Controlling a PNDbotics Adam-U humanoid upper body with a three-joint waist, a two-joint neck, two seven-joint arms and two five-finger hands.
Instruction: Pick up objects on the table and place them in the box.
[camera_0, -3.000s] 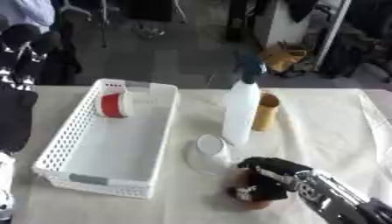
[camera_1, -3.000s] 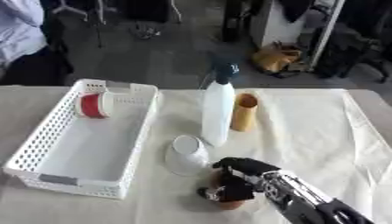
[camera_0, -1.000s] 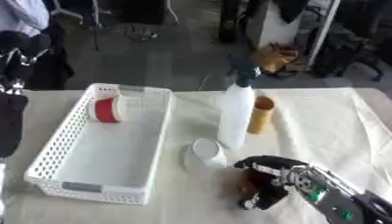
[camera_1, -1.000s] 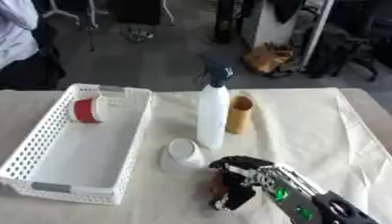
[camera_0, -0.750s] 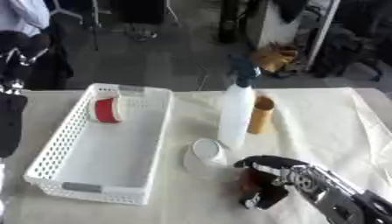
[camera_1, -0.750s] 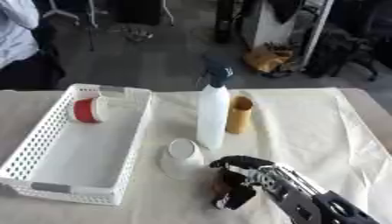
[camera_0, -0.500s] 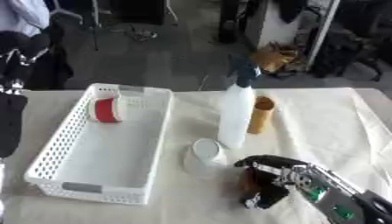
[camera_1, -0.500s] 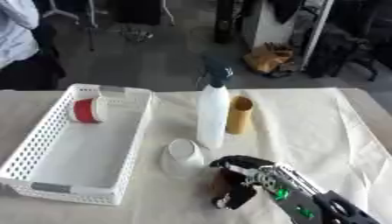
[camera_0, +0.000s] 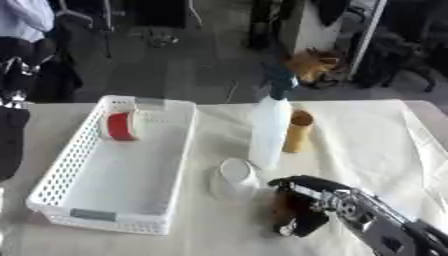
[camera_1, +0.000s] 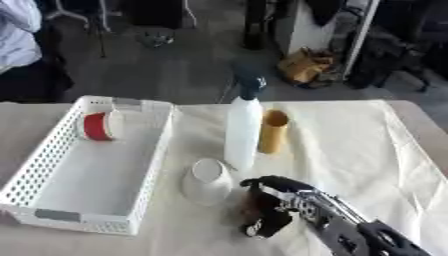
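Observation:
My right hand (camera_0: 306, 205) comes in from the lower right and has its fingers curled round a small brown object (camera_0: 282, 207) on the cloth-covered table. Just left of it lies a white bowl upside down. Behind the bowl stands a white spray bottle (camera_0: 269, 127) with a dark trigger head, and a tan cylinder (camera_0: 297, 131) stands right beside it. The white perforated box (camera_0: 79, 175) sits at the left with a red and white roll (camera_0: 120, 125) at its far end. A dark part of my left arm (camera_0: 10, 142) shows at the left edge; its hand is hidden.
The cream cloth (camera_0: 376, 135) covers the table and lies wrinkled on the right side. Beyond the far table edge are chairs, bags and a person's legs on a grey floor.
The camera has tilted slightly, shifting the whole picture. My right hand stays curled round the brown object in about the same place.

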